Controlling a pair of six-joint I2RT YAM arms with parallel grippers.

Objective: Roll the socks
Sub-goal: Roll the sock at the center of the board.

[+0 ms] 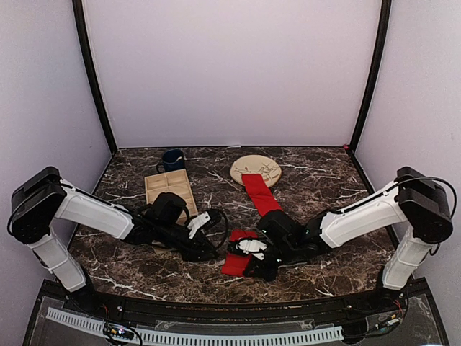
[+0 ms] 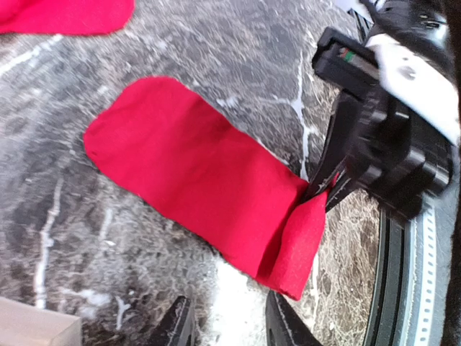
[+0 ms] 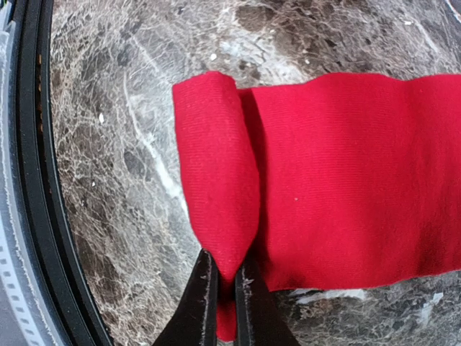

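Note:
Two red socks lie on the marble table. The far sock [image 1: 259,193] stretches flat from the plate toward the middle and shows at the top of the left wrist view as well [image 2: 65,14]. The near sock [image 1: 232,264] [image 2: 194,166] [image 3: 353,180] lies flat, with its near end folded over [image 3: 216,173] [image 2: 299,245]. My right gripper [image 1: 261,261] [image 3: 225,288] [image 2: 325,189] is shut on that folded end. My left gripper [image 1: 213,252] [image 2: 227,328] is open just beside the sock's long edge, with only bare table between its fingers.
A round beige plate [image 1: 265,163] sits at the back under the far sock's end. A wooden tray [image 1: 169,189] and a dark blue mug [image 1: 172,159] stand at the back left. The table's black front rail [image 3: 36,180] runs close to the folded end.

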